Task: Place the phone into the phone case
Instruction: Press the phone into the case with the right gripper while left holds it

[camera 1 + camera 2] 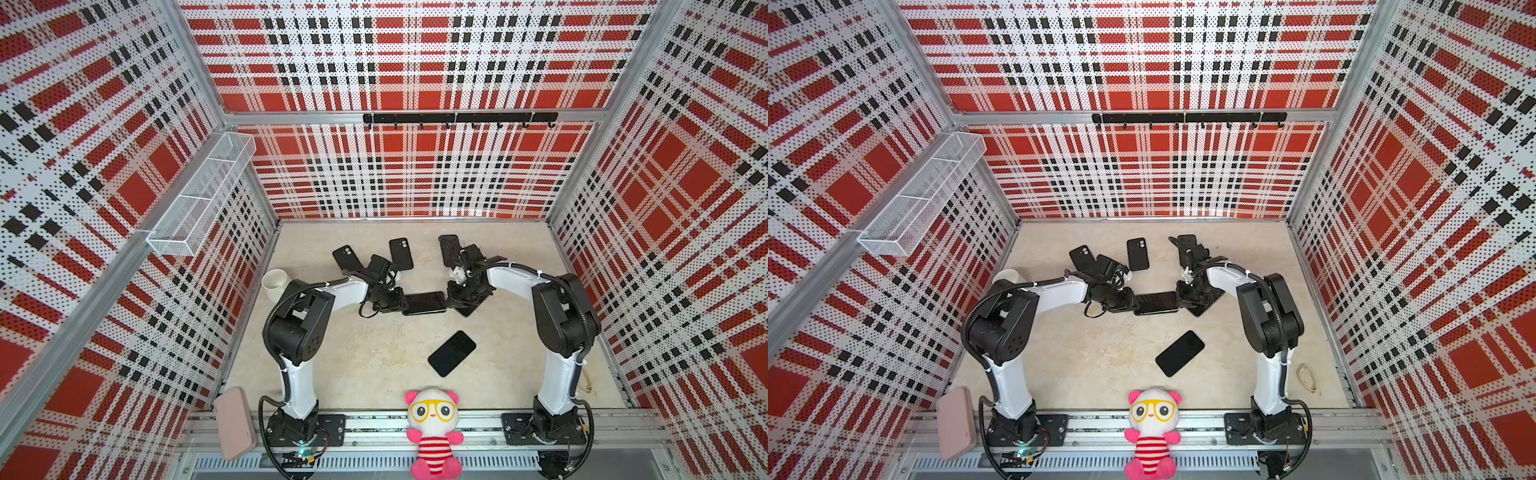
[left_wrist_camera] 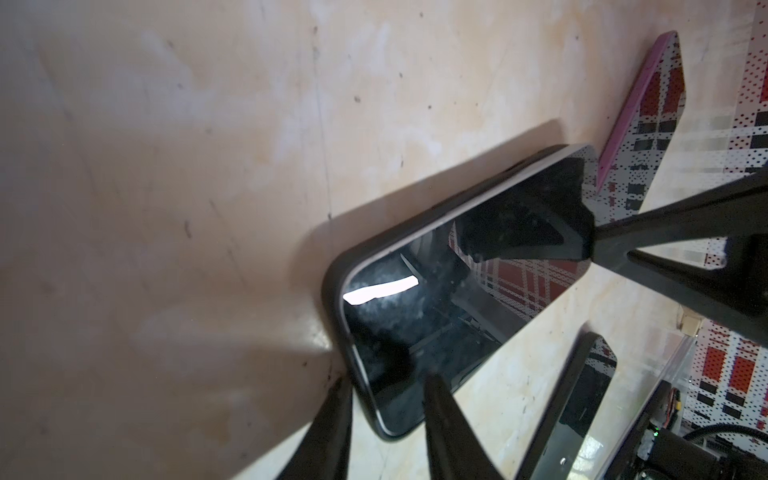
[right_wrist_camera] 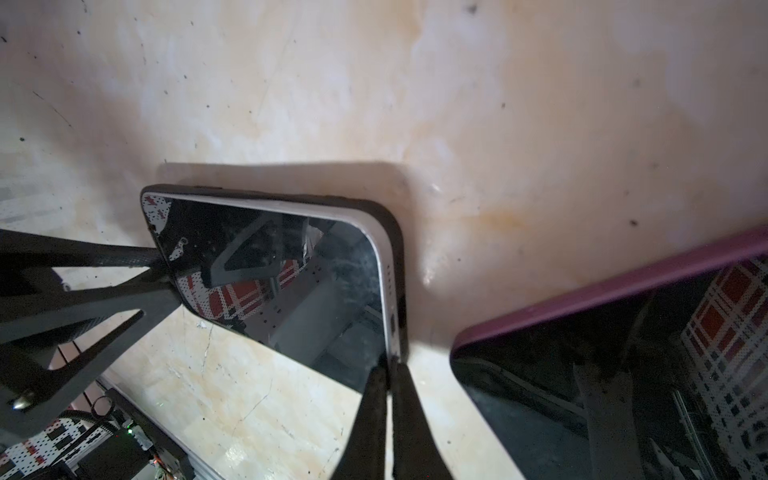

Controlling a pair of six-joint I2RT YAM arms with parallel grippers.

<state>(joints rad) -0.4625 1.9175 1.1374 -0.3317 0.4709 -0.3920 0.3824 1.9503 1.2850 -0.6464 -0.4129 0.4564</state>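
Black phone case (image 3: 400, 270) lies mid-table holding the phone (image 1: 424, 302), silver edge showing above its rim. The left gripper (image 2: 386, 380) straddles the left end, pinch unclear. The right gripper (image 3: 388, 370) is clenched at the right end. A hard push could slide both or pop a corner out.
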